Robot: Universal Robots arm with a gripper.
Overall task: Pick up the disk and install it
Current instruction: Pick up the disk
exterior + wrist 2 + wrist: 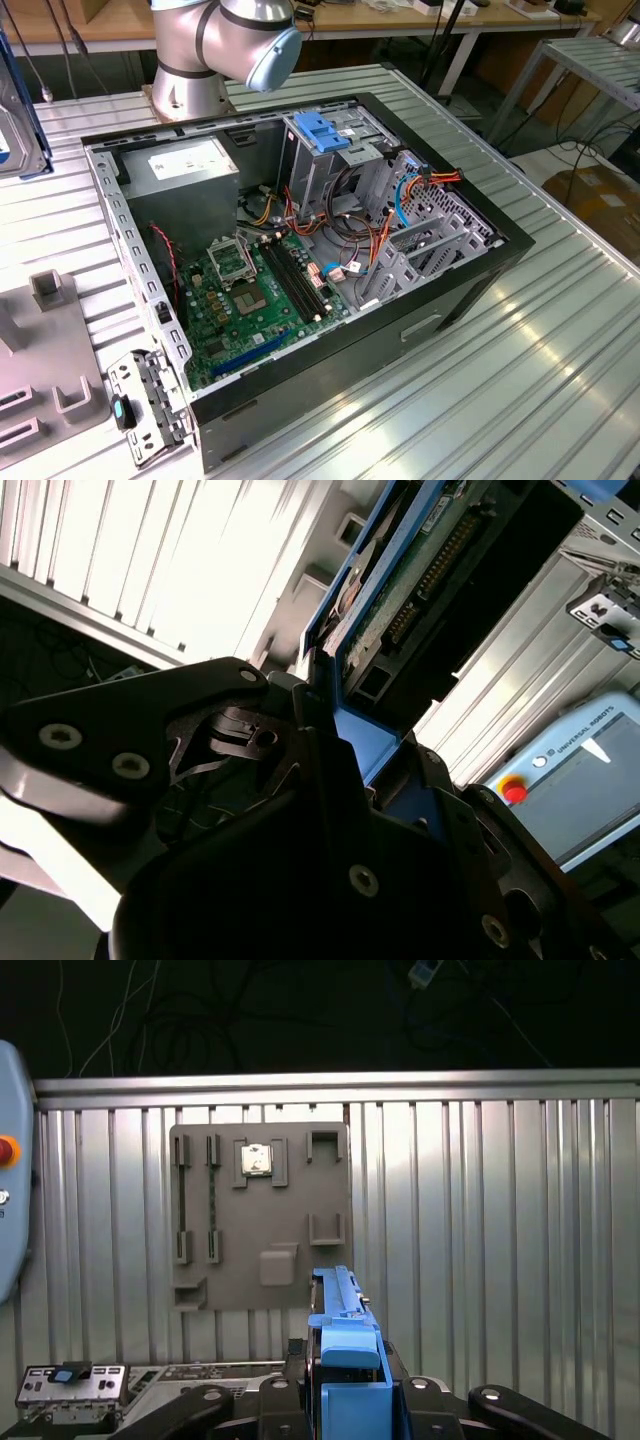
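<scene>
Blue-railed disk (345, 1355) is clamped between the fingers (300, 720), so pickup's done; cage (300, 170) not reached yet.

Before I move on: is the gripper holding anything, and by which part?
Yes. The gripper holds the disk, clamped at its blue plastic end.

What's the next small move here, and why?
Probably carry the disk toward the open case. The fingers look closed on it in both wrist views, and it hangs at the exterior view's left edge, well apart from the drive cage.
</scene>
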